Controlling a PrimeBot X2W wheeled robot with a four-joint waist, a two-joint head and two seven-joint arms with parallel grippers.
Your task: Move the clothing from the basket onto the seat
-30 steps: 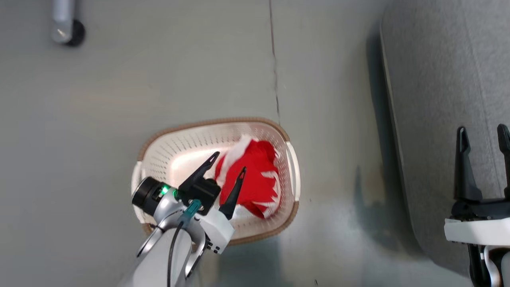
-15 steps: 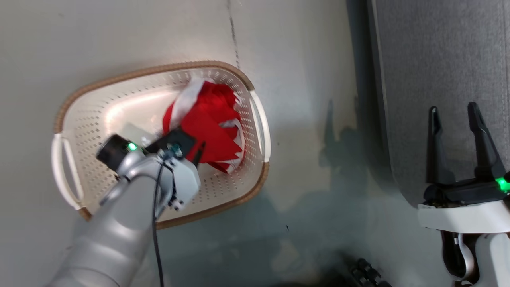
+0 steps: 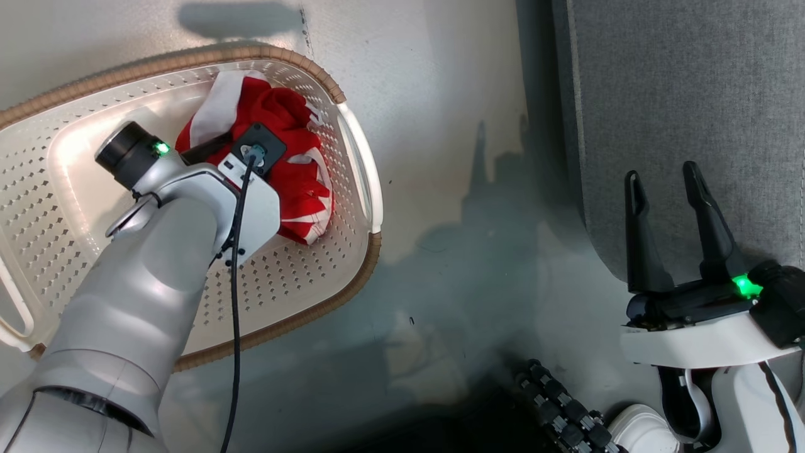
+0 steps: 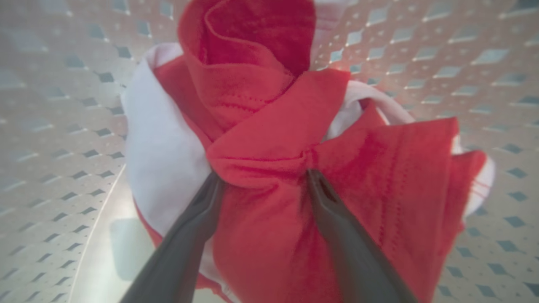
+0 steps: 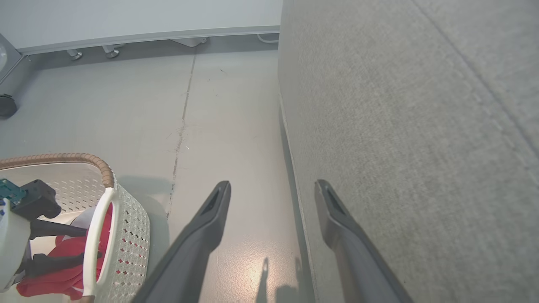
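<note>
The clothing (image 3: pixel 302 182) is a bunched red and white heap in the right end of the cream basket (image 3: pixel 365 170), which stands on the floor. In the left wrist view my left gripper (image 4: pixel 263 181) is open, its two fingers pressed down into the clothing (image 4: pixel 261 139) on either side of a red fold. From the head, my left wrist (image 3: pixel 188 182) covers those fingers. My right gripper (image 3: pixel 662 174) is open and empty, hanging over the near edge of the grey seat (image 3: pixel 679 82). The right wrist view shows the right gripper (image 5: pixel 273 185) beside the seat (image 5: pixel 400 126), with the basket (image 5: pixel 130 235) at lower left.
Grey floor (image 3: pixel 453 189) with a thin seam (image 5: pixel 181 126) lies between basket and seat. A pale panel on small feet (image 5: pixel 109 50) and a black caster (image 5: pixel 6 105) stand at the far side. My base's ribbed wheel (image 3: pixel 560 409) shows at the bottom.
The head camera has dipped closer, so the basket looks larger and farther left. My left gripper has gone down into the basket onto the clothing, still open. The right gripper has come down too.
</note>
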